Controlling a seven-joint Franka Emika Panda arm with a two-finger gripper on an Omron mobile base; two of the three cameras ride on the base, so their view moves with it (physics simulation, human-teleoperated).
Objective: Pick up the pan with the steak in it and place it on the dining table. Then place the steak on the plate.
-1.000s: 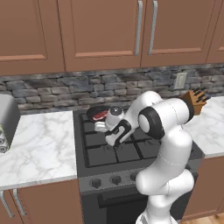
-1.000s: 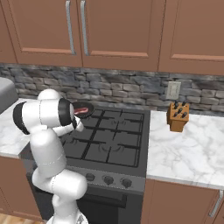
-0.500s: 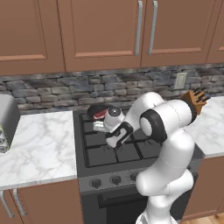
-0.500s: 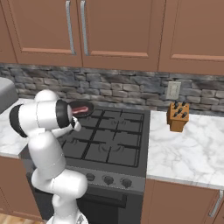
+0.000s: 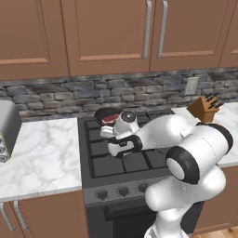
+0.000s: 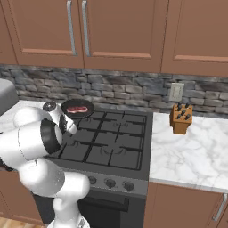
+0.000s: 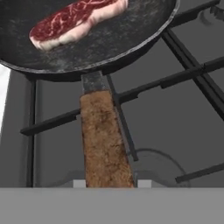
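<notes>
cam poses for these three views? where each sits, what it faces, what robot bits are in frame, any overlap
Left base view: behind the arm on its left, looking forward and down at the stove; the white arm rises from the lower right and reaches to the pan.
Right base view: behind on the right, same stove; the arm fills the lower left beside the pan and steak.
Hand view: on the hand, looking along the pan's handle toward the steak; gripper at the bottom, shut on the handle.
Shared: both base views show stove, pan and knife block.

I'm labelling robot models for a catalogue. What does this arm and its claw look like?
A glossy white arm of rounded, bulbous segments with dark grey-black bands and round caps at the joints. The claw's body is white with dark parts. No cables or markings are visible.
</notes>
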